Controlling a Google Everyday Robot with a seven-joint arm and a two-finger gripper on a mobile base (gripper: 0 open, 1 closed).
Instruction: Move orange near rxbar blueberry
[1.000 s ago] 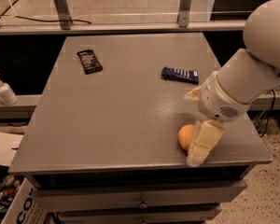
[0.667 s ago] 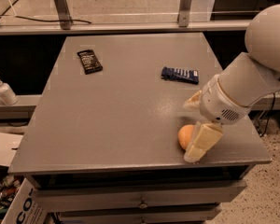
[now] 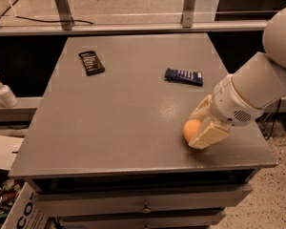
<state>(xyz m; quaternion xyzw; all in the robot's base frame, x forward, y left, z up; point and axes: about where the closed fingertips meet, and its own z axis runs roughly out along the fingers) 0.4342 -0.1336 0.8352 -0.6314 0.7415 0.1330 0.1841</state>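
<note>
The orange (image 3: 190, 129) is near the table's front right corner. My gripper (image 3: 195, 130) reaches in from the right and is closing on it, with one cream finger (image 3: 209, 134) in front of the fruit and the other behind it. Orange and gripper sit just above the table top. The rxbar blueberry (image 3: 183, 76), a flat dark blue bar with white lettering, lies on the table further back, a short way beyond the orange. The right half of the orange is hidden by the front finger.
A black-wrapped bar (image 3: 91, 62) lies at the back left of the grey table (image 3: 109, 128). A soap dispenser (image 3: 4, 93) stands on a ledge to the left. The table's right edge is close to my arm (image 3: 257, 89). Cardboard boxes sit on the floor at lower left.
My gripper and the orange have moved together a little away from the front edge, toward the blue bar. The two bars have not moved.
</note>
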